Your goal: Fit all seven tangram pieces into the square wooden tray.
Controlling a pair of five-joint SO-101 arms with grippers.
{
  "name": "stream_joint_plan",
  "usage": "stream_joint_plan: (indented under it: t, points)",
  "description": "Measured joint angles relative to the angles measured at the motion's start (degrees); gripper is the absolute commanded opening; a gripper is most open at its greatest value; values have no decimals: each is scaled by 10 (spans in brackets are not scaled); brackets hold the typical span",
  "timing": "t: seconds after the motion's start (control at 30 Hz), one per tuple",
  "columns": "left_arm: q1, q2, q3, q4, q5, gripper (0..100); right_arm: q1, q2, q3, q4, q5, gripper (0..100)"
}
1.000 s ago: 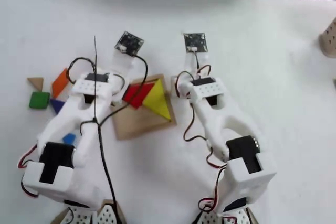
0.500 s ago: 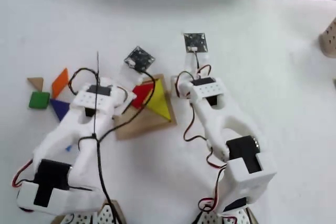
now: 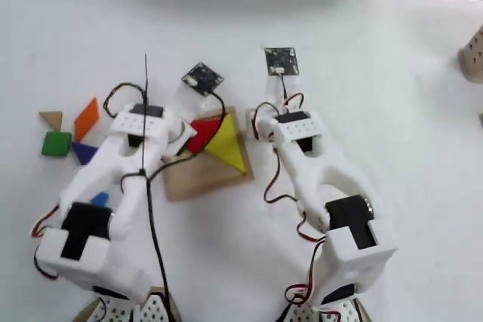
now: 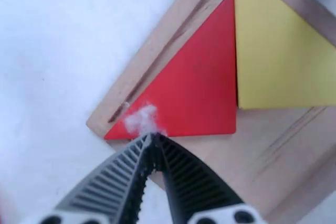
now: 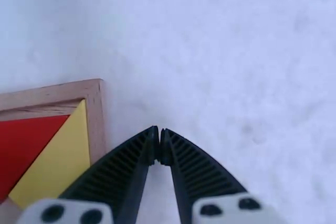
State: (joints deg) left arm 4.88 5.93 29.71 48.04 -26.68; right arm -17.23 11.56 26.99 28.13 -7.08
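The square wooden tray [image 3: 192,175] lies between the two arms and holds a red triangle [image 3: 202,132] next to a yellow triangle [image 3: 228,145]. In the left wrist view my left gripper [image 4: 152,144] is shut and empty. Its tips are at the sharp corner of the red triangle [image 4: 199,87], by the tray [image 4: 283,150] rim, with the yellow triangle [image 4: 278,51] beyond. My right gripper [image 5: 159,145] is shut and empty over bare table just outside the tray rim [image 5: 94,108]. Loose on the left lie a tan triangle [image 3: 51,118], an orange piece [image 3: 87,118], a green square [image 3: 56,143], a purple triangle [image 3: 84,152] and a small blue piece [image 3: 99,200].
The white table runs wide and bare on the right and at the back. A pale object [image 3: 473,54] stands at the right edge. Black and red cables trail over both arms. The left arm's body covers the tray's left part in the high view.
The left arm swung its wrist from the tray's left edge to over the red triangle, which now sits closer against the yellow one. The right arm has kept still.
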Motion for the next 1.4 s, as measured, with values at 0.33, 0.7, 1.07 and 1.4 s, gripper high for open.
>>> stream_joint_plan:
  t: [0.33,0.7,1.07,1.4]
  points:
    - [1,104,-135,61,-1,23,-1,0,0,0,0,18]
    - [-38,59,-96,42,2,23,-1,0,0,0,0,17]
    - [-193,-25,-40,-98,246,37,-1,0,0,0,0,19]
    - [-304,127,-221,13,451,174,-1,0,0,0,0,20]
